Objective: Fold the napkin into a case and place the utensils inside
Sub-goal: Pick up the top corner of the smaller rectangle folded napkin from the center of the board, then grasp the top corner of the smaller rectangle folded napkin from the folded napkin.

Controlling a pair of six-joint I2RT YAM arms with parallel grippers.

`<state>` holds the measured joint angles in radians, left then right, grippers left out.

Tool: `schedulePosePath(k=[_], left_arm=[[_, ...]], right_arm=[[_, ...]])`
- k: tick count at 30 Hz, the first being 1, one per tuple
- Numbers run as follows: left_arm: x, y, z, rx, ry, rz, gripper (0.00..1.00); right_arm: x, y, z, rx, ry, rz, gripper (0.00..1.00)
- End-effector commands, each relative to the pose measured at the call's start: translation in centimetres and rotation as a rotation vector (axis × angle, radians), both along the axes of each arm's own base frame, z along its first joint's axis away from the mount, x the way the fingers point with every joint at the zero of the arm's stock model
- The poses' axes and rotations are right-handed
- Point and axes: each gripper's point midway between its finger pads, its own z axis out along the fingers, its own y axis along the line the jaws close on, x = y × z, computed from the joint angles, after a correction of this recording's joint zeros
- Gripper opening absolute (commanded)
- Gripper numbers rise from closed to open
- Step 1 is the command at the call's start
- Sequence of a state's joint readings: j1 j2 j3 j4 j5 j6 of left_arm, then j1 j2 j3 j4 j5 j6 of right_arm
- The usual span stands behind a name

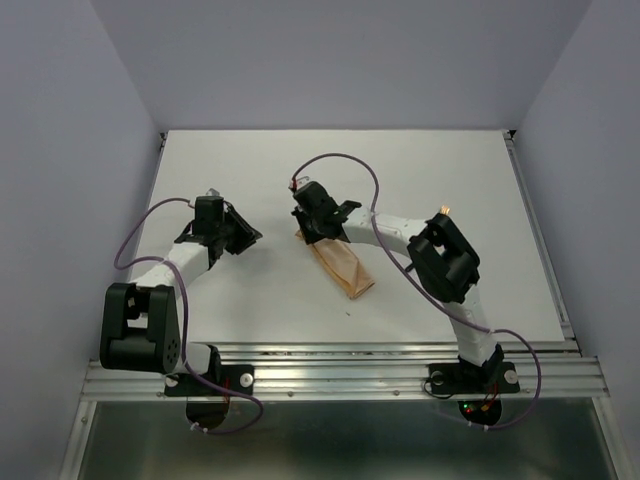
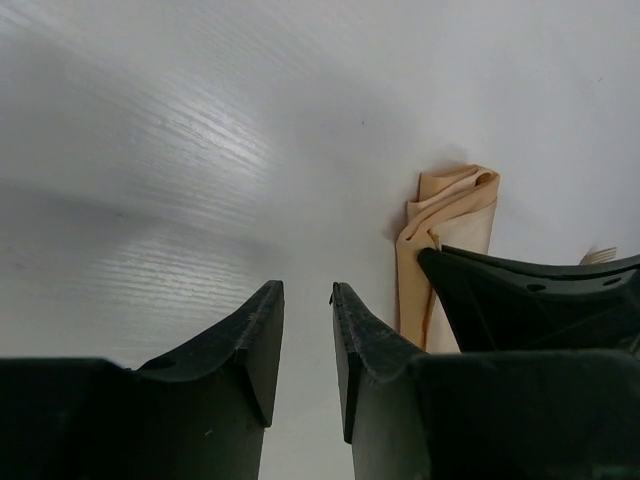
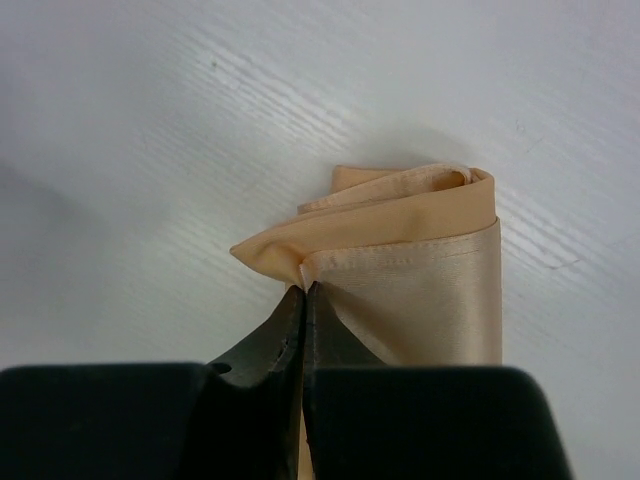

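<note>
Nearest the arm bases, the napkin point(image 1: 342, 268) lies on the white table point(image 1: 450, 170) as a narrow folded strip, running from its near end away and slightly left. At its far end the right tool point(image 3: 303, 292) is clenched. Its tips meet on the hemmed corner of the top layer, where the cloth bunches into a small peak, and looser folds curl up just beyond. Roughly level with it, well apart to the left, the left tool point(image 2: 307, 292) hangs over bare table, released, with a gap between its fingers and nothing in it.

The step in hand looks like drawing this corner over to shape the pocket. The cloth looks sheeny and probably slippery, so so slight a pinch may slip. A low, slow pull would suit, with the left tool brought across to pin the strip so the whole bundle does not drag.

A purple cable point(image 1: 345, 160) arches over the right wrist and could brush the cloth. Farther back, a pale-gold speck point(image 1: 443, 211) behind the right arm's elbow may be cutlery, but it is too small to tell.
</note>
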<state>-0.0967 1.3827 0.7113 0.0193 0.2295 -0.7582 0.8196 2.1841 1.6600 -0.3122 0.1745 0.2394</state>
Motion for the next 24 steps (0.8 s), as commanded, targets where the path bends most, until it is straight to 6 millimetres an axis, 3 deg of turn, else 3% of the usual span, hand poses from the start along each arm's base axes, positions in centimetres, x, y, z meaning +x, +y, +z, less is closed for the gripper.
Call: schedulePosePath(k=[1, 8, 13, 17, 22, 24], left_arm=[[-0.1, -1.2, 1.3, 0.008, -0.077, -0.077, 0.37], [-2.0, -4.4, 0.8, -0.026, -0.114, -0.192, 0.38], [-3.4, -7.1, 0.9, -0.039, -0.137, -0.259, 0.4], [-2.7, -7.8, 1.2, -0.059, -0.163, -0.254, 0.38], [-1.4, -8.3, 1.6, -0.036, -0.185, -0.276, 0.26], [-0.9, -8.5, 1.6, 0.001, -0.188, -0.283, 0.31]], right_arm=[[-0.6, 2.0, 6.6, 0.195, -0.067, 0.066, 0.01], [-3.4, 2.1, 8.0, 0.283, -0.017, 0.183, 0.01], [-4.9, 1.1, 7.0, 0.283, 0.023, 0.221, 0.01], [-5.2, 0.5, 6.5, 0.265, 0.024, 0.216, 0.01], [-4.5, -0.1, 6.8, 0.284, 0.027, 0.202, 0.01], [-3.8, -0.6, 6.9, 0.307, 0.036, 0.197, 0.01]])
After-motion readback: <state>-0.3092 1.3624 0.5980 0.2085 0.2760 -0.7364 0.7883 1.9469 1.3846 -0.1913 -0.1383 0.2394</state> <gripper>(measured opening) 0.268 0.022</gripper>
